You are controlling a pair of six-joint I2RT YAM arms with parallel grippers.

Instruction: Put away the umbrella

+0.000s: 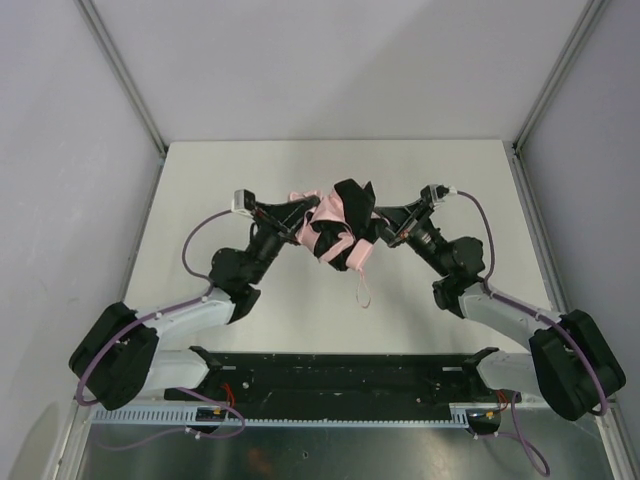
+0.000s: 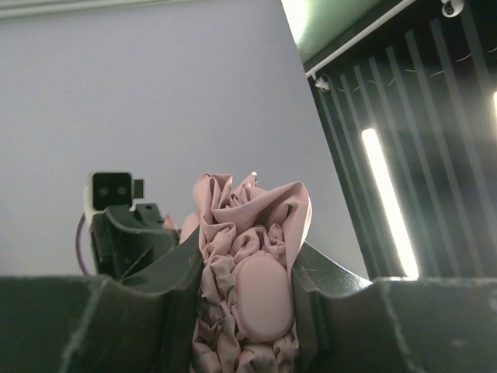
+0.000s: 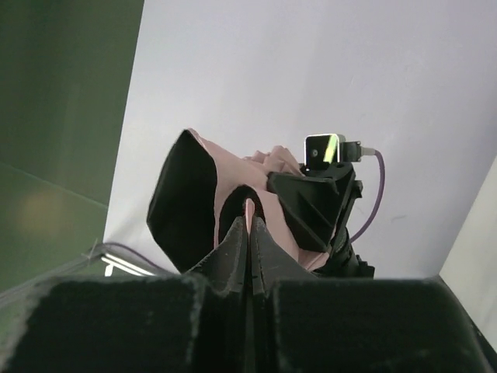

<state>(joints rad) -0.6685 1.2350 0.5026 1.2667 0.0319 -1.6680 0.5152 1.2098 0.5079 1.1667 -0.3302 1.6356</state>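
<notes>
Top external: umbrella (image 1: 328,215) btwn L end effector (image 1: 300,222), R end effector (image 1: 376,228)

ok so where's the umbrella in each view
top external: umbrella at centre, between both arms.
left wrist: its pink fabric bottom centre, bunched between the fingers.
right wrist: centre-left, above the shut fingers.
shared landmark: the opposite arm's wrist camera.

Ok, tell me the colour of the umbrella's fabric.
Pale pink umbrella with a black lining; the top external view shows it best.
</notes>
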